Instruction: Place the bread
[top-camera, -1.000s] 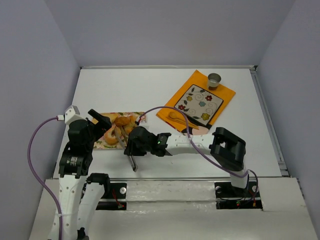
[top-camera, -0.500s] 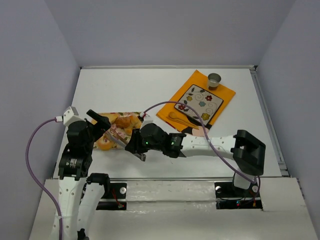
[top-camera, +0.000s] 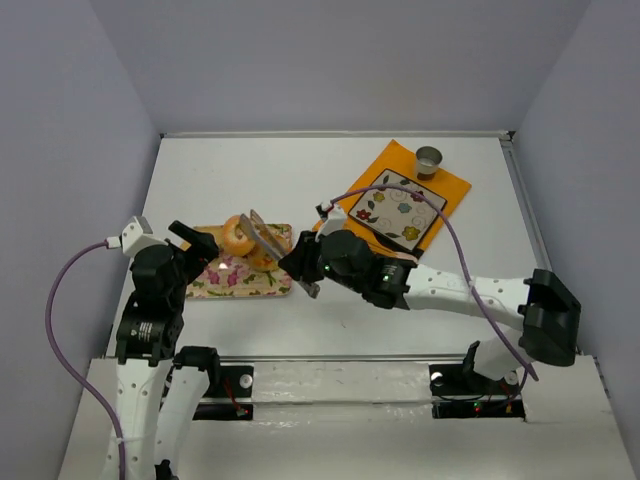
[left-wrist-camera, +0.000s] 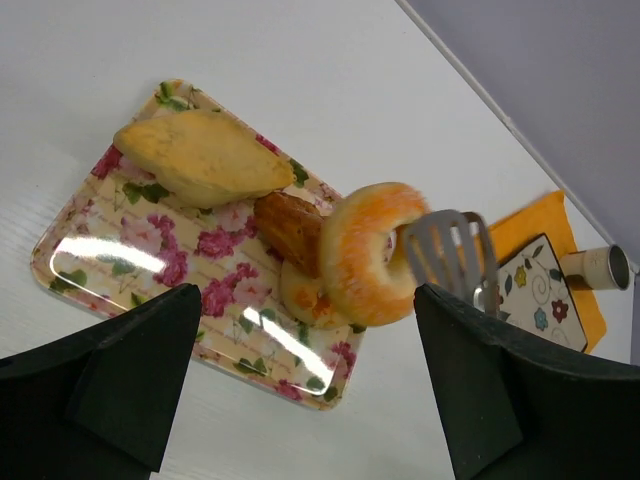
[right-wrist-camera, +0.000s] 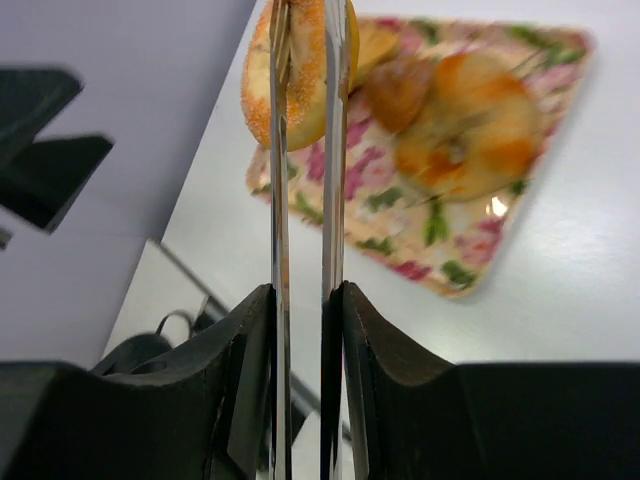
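R gripper (right-wrist-camera: 305, 300) fingers are clenched on tongs (left-wrist-camera: 452, 255), which pinch the bread (left-wrist-camera: 370, 255) above the tray (left-wrist-camera: 130, 250). L gripper (left-wrist-camera: 305, 320) is released, empty. I'd carry slow w/ steady squeeze, prob. to plate (top-camera: 400, 207).

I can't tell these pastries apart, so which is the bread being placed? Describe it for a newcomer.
Find the floral tray on the left side of the table. Over it, metal tongs in the right gripper pinch the bread, standing on edge. It is the only ring with a hole, golden-tan; the brown pastry and yellow wedge lie flat on the tray.
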